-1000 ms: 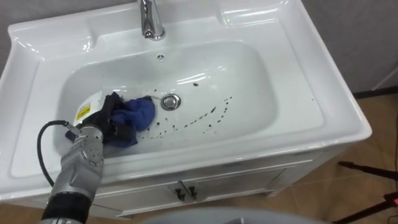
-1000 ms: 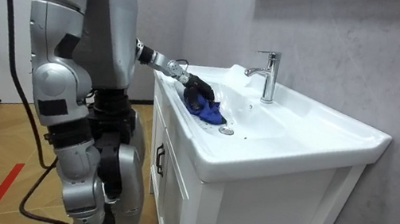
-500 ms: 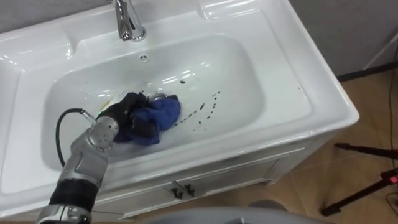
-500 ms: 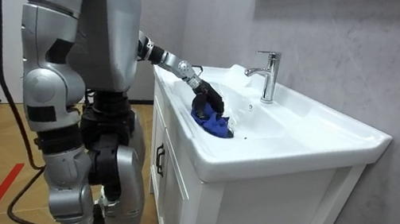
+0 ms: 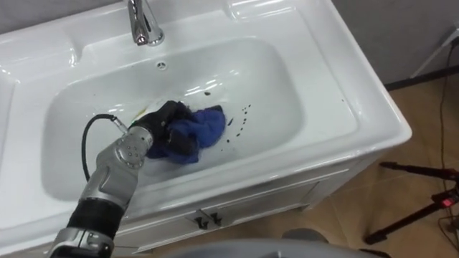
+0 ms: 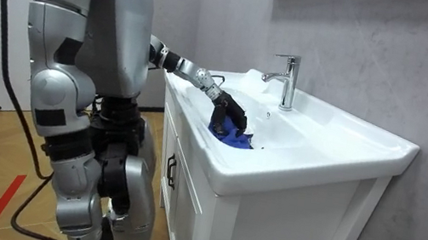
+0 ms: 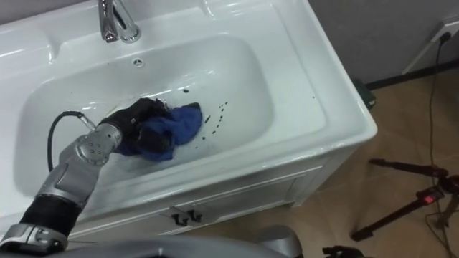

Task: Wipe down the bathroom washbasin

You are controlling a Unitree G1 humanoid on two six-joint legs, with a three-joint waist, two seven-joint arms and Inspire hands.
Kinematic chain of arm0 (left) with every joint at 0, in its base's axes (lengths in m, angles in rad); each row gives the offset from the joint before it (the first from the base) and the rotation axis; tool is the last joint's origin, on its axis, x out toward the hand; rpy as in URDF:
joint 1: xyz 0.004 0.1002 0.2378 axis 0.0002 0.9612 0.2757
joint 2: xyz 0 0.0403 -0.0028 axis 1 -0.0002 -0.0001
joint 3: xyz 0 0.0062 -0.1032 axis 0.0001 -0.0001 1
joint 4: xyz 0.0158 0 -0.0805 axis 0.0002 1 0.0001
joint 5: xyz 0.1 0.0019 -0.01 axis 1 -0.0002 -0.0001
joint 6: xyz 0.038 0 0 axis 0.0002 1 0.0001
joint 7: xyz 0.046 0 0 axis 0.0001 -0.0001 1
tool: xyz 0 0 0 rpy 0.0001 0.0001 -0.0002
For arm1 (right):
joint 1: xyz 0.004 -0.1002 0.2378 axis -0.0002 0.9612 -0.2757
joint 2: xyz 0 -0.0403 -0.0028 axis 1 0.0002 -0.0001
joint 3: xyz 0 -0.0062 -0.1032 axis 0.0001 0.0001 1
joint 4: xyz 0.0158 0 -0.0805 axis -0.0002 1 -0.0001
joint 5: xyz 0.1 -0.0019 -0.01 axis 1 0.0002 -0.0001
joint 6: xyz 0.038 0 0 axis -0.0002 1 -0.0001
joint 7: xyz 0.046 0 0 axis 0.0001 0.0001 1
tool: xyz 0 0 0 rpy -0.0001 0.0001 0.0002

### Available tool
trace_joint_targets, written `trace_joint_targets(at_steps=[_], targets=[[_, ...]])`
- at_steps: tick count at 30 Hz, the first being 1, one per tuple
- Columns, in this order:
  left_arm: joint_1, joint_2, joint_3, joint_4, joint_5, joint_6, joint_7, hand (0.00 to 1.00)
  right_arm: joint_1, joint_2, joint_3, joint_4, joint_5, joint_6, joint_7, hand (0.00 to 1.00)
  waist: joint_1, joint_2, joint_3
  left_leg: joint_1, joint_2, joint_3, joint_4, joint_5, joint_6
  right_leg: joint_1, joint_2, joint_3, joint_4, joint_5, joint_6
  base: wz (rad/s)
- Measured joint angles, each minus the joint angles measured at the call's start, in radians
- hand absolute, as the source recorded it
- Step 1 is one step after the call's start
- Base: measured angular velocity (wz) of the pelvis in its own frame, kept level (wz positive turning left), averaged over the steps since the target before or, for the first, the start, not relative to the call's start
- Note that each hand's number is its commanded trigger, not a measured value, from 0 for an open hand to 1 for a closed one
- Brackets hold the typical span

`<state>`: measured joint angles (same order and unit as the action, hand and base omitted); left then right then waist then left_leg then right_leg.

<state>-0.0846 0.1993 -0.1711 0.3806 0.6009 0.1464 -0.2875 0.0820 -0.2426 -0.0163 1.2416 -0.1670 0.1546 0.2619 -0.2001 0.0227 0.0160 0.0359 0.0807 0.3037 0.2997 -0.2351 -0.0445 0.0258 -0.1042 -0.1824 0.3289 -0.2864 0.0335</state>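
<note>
I'm seeing the left hand (image 5: 162,122) down in the white basin (image 5: 297,89) — its dark fingers are clutching the crumpled blue cloth (image 5: 204,127), which is lying on the basin's floor, just beside scattered dark specks (image 5: 246,110).

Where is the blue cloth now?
In the eye views the cloth lies on the basin floor, gripped by the left hand, dark spots at its right.

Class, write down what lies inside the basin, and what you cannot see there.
Inside the basin lie a blue cloth, clutched by the left hand, and dark specks beside it. The basin floor beneath cloth and hand is covered.
</note>
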Motion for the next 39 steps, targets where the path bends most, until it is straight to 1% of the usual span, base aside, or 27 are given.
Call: trace_joint_targets(at_steps=[1,3,5,9,10,14,16,19,21,24,26,28,30,33,39], targets=[[-0.003,-0.009,-0.005,0.000,-0.001,0.000,0.000,1.00,0.000,0.002,0.002,0.000,0.005,0.001,-0.001,0.00,0.000,-0.002,0.0010,0.002,0.000,0.007,-0.001,0.000,0.000,-0.002,0.001,0.008,-0.001,0.000,0.000,-0.15],[-0.012,-0.008,-0.018,0.001,-0.002,0.000,0.000,1.00,0.000,0.005,0.008,-0.002,0.010,0.010,-0.006,0.00,-0.001,-0.004,0.0022,0.005,0.000,0.016,-0.002,0.000,0.000,-0.003,0.001,0.017,-0.001,0.000,0.001,-0.12],[-0.027,-0.008,-0.031,0.004,-0.001,0.002,0.000,1.00,-0.003,0.008,0.031,-0.001,0.004,0.013,-0.011,0.00,-0.009,-0.007,0.0039,0.004,-0.001,0.018,-0.003,0.000,0.000,-0.003,0.000,0.019,-0.003,0.001,0.003,-0.02],[-0.046,-0.013,-0.041,0.012,-0.001,0.006,0.000,1.00,-0.002,0.012,0.033,-0.002,0.001,0.022,-0.005,0.00,-0.026,-0.008,0.0047,-0.001,-0.001,0.022,-0.002,0.000,0.000,-0.008,0.001,0.024,-0.004,0.001,0.004,0.00],[-0.053,-0.014,-0.043,0.011,-0.002,0.009,0.000,1.00,-0.002,0.012,0.034,0.001,0.003,0.023,-0.005,0.00,-0.037,-0.007,0.0043,-0.009,-0.001,0.022,0.004,0.000,0.000,-0.010,0.001,0.021,-0.006,0.001,0.004,0.09],[-0.071,-0.020,-0.067,0.011,-0.010,0.028,0.001,1.00,0.006,0.011,0.032,0.001,0.008,0.041,-0.009,0.00,-0.050,0.000,0.0000,-0.009,-0.001,0.027,0.004,0.000,0.000,-0.018,0.001,0.031,0.000,0.002,0.004,-0.07],[-0.076,-0.023,-0.071,0.014,-0.049,0.028,0.001,1.00,0.007,0.012,0.031,0.003,0.008,0.043,-0.007,0.00,-0.078,0.004,-0.0021,-0.007,0.000,0.029,0.004,0.000,0.000,-0.017,0.000,0.031,0.001,0.002,0.004,0.00],[-0.102,-0.029,-0.071,0.050,-0.091,0.028,0.001,1.00,0.017,0.012,0.030,0.003,0.008,0.043,-0.008,0.00,-0.099,0.005,-0.0019,0.000,0.001,0.036,0.004,0.000,0.000,-0.012,0.000,0.029,0.003,0.002,0.004,0.00],[-0.104,-0.030,-0.071,0.062,-0.108,0.028,0.001,1.00,0.023,0.012,0.030,0.003,0.008,0.044,-0.008,0.00,-0.102,0.005,-0.0019,0.010,0.002,0.051,0.004,0.000,0.000,-0.005,0.000,0.034,0.001,0.003,0.004,-0.08],[-0.106,-0.031,-0.070,0.067,-0.139,0.028,0.002,1.00,0.026,0.014,0.030,0.003,0.008,0.043,-0.008,0.00,-0.107,0.006,-0.0015,0.011,0.002,0.053,0.004,0.000,0.000,-0.005,0.000,0.037,0.000,0.004,0.005,-0.02],[-0.107,-0.035,-0.070,0.067,-0.141,0.028,0.003,1.00,0.023,0.014,0.031,0.003,0.009,0.043,-0.008,0.00,-0.107,0.007,-0.0012,0.011,0.002,0.059,0.004,0.000,0.000,-0.007,0.000,0.042,0.001,0.004,0.005,-0.04],[-0.107,-0.045,-0.073,0.062,-0.141,0.028,0.011,1.00,0.018,0.014,0.031,0.003,0.009,0.043,-0.010,0.00,-0.107,0.010,0.0003,0.011,0.003,0.067,0.005,0.000,0.001,-0.008,0.000,0.043,0.000,0.005,0.007,0.00],[-0.107,-0.054,-0.075,0.062,-0.142,0.028,0.021,1.00,0.015,0.014,0.033,0.003,0.009,0.043,-0.011,0.00,-0.106,0.013,0.0011,0.010,0.003,0.068,0.005,-0.001,0.001,-0.008,0.000,0.043,0.001,0.005,0.007,0.00],[-0.107,-0.054,-0.094,0.055,-0.181,0.028,0.041,1.00,0.014,0.014,0.037,0.002,0.027,0.039,-0.015,0.00,-0.105,0.014,0.0013,0.010,0.003,0.067,0.005,-0.001,0.001,-0.009,0.000,0.043,0.003,0.005,0.007,0.00],[-0.107,-0.058,-0.123,0.018,-0.201,0.020,0.051,1.00,0.014,0.014,0.040,0.004,0.042,0.017,-0.020,0.00,-0.105,0.013,0.0019,0.009,0.003,0.066,0.004,-0.001,0.001,-0.013,0.000,0.044,0.006,0.005,0.007,-0.01]])
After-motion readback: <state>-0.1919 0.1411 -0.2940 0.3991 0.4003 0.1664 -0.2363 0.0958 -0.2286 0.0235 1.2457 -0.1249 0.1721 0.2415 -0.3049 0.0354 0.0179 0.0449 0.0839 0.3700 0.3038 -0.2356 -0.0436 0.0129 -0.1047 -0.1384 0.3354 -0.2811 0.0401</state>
